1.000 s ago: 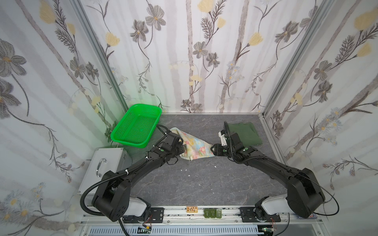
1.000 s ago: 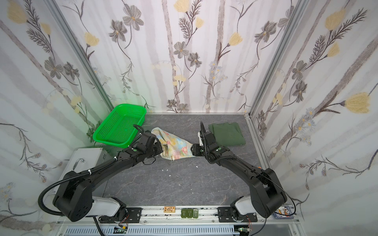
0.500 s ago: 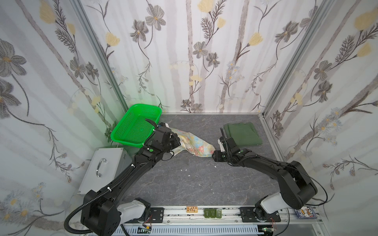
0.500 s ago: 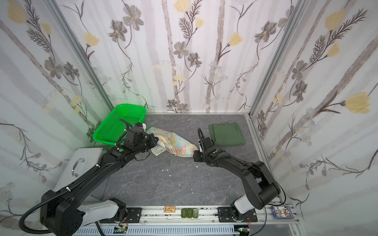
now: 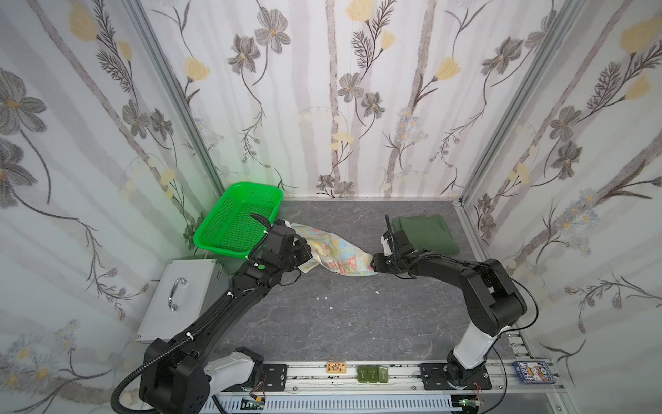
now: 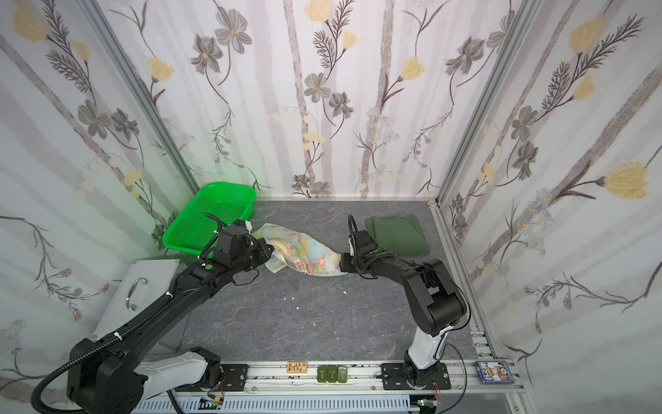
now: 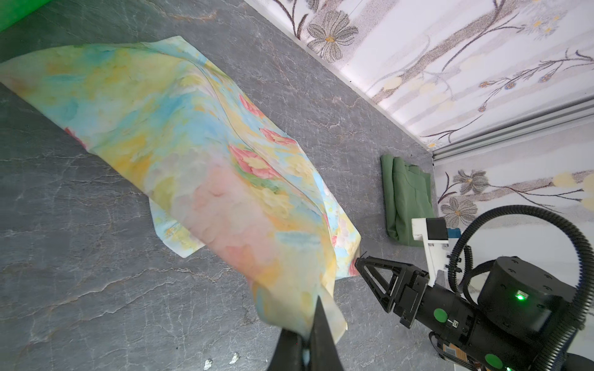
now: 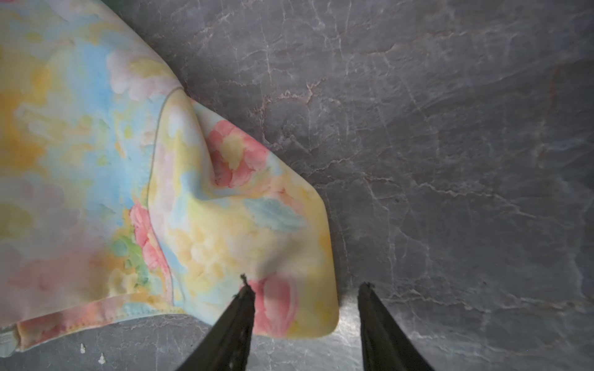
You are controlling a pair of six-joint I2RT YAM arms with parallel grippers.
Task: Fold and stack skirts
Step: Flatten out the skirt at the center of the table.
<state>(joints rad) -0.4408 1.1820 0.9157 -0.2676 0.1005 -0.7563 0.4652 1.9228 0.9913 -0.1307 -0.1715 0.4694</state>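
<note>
The pastel flowered skirt [image 5: 335, 249] [image 6: 304, 251] lies stretched across the middle of the grey table. My left gripper [image 5: 311, 256] [image 7: 310, 321] is shut on its left end, and the cloth [image 7: 193, 144] rises from the table to the jaws. My right gripper [image 5: 374, 264] [image 8: 305, 289] is open at the skirt's right corner [image 8: 289, 305], which lies between its two fingers. The dark olive-green skirt [image 5: 426, 233] [image 6: 397, 233] [image 7: 406, 199] lies folded at the back right, just behind the right wrist.
A bright green basket [image 5: 236, 222] [image 6: 204, 222] stands at the back left, close behind the left gripper. A silver case [image 5: 179, 294] lies off the table's left edge. Small blocks [image 5: 372, 372] and a card deck [image 5: 533, 371] sit on the front rail.
The flowered skirt has gone from a bunched triangle to a longer strip between the grippers. The left arm has lifted its end; the right arm has settled low at the other corner.
</note>
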